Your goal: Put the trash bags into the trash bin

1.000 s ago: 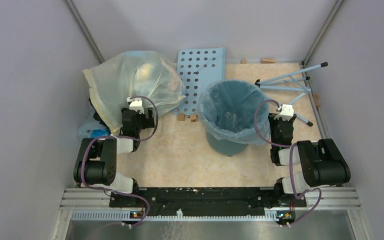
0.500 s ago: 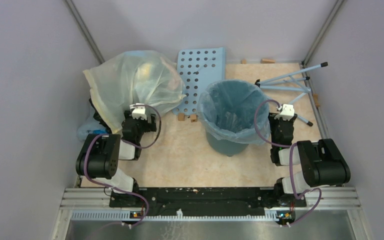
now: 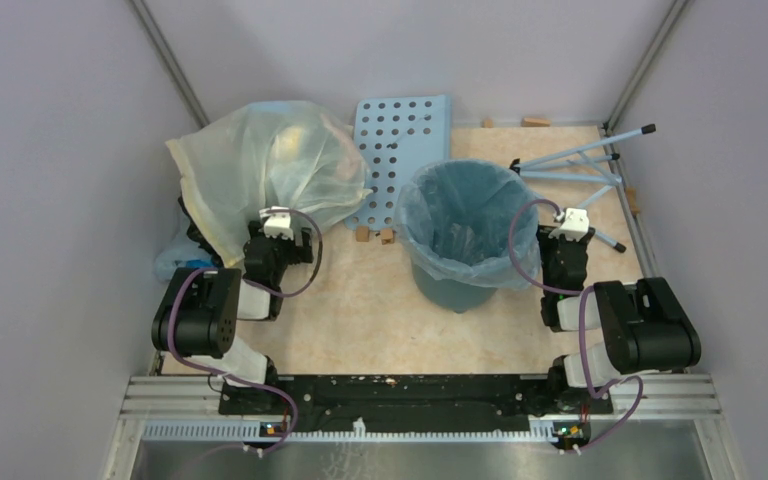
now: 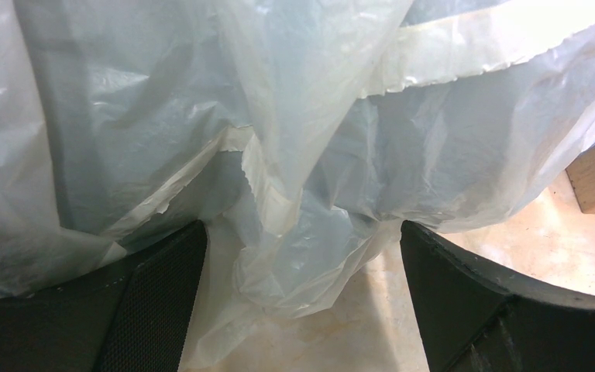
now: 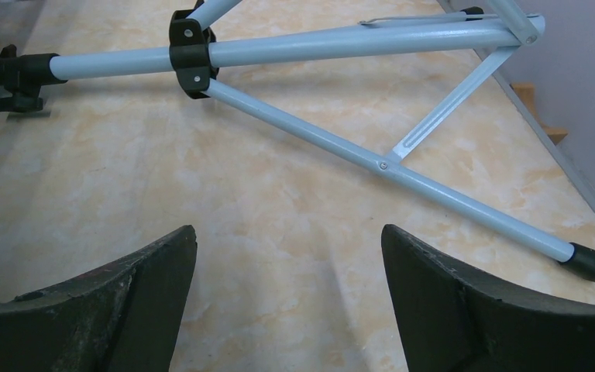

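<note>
The dark teal trash bin [image 3: 457,291] stands upright mid-table. A pale blue translucent trash bag [image 3: 418,225] lines it, its edge folded over the rim. My left gripper [image 3: 276,216] is open at the near edge of the big yellowish bag [image 3: 260,165]. In the left wrist view a loose fold of that bag [image 4: 302,256] hangs between the spread fingers [image 4: 159,302], which are not closed on it. My right gripper [image 3: 571,215] is open and empty, just right of the bin. In the right wrist view only bare table lies between its fingers [image 5: 135,302].
A light blue perforated panel [image 3: 403,155] lies behind the bin. A pale blue tripod [image 3: 580,160] lies at back right and shows in the right wrist view [image 5: 333,147]. Small wooden blocks [image 3: 373,235] sit by the panel. Crumpled blue plastic [image 3: 173,260] lies by the left wall.
My left arm drew its gripper slightly back and right along the yellowish bag's edge, then held still. The right arm, the bin and its liner have not moved.
</note>
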`<state>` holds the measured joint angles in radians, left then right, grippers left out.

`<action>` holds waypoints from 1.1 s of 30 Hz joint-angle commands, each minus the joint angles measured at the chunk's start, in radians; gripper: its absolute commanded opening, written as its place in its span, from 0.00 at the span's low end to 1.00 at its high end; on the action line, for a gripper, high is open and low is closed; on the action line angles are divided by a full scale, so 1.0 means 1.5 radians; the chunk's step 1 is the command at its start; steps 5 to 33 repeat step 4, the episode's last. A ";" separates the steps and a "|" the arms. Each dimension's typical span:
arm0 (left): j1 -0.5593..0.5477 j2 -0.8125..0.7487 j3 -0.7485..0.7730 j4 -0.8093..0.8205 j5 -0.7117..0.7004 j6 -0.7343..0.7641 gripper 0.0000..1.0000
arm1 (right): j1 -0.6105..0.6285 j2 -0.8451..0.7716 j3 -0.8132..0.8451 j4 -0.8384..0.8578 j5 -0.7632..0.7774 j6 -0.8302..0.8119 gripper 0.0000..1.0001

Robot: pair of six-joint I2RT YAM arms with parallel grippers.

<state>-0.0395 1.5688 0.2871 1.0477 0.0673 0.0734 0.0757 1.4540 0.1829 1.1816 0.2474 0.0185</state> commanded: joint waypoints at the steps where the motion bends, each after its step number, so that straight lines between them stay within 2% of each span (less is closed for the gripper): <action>1: -0.001 -0.003 0.008 0.043 0.007 0.002 0.99 | -0.003 0.005 -0.002 0.032 0.006 0.002 0.88; 33: -0.001 -0.005 0.007 0.045 0.007 0.002 0.99 | -0.003 0.005 -0.001 0.033 0.007 0.002 0.88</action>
